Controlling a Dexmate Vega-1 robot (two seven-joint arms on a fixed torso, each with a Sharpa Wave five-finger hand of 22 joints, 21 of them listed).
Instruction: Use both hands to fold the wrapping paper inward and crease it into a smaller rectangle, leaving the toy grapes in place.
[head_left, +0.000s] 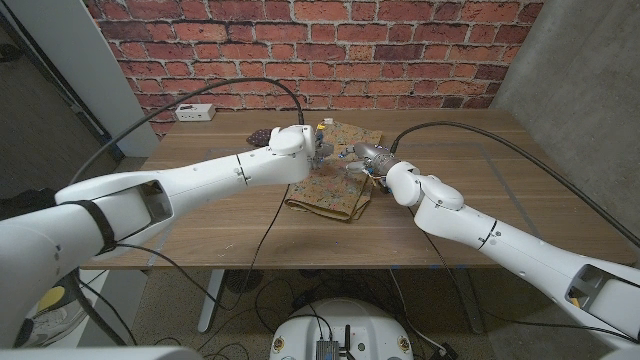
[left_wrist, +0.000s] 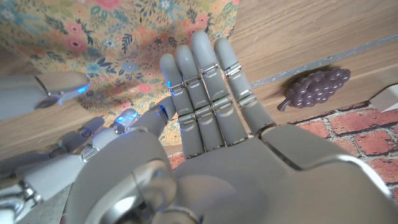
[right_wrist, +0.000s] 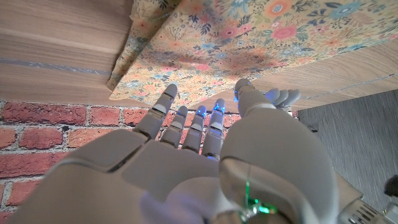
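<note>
On the wooden table (head_left: 480, 190), near its middle, the floral wrapping paper (head_left: 330, 185) is lying partly folded, with both hands hovering over its far half. From the head view the left hand (head_left: 318, 148) and right hand (head_left: 366, 158) are sitting close together, but I can't tell what the fingers are doing there. The left wrist view is showing that hand's fingers (left_wrist: 205, 81) straight and pressed together over the paper, plus the toy grapes (left_wrist: 316, 87) lying off the paper. The right wrist view is showing its fingers (right_wrist: 186, 121) extended, slightly spread, holding nothing.
</note>
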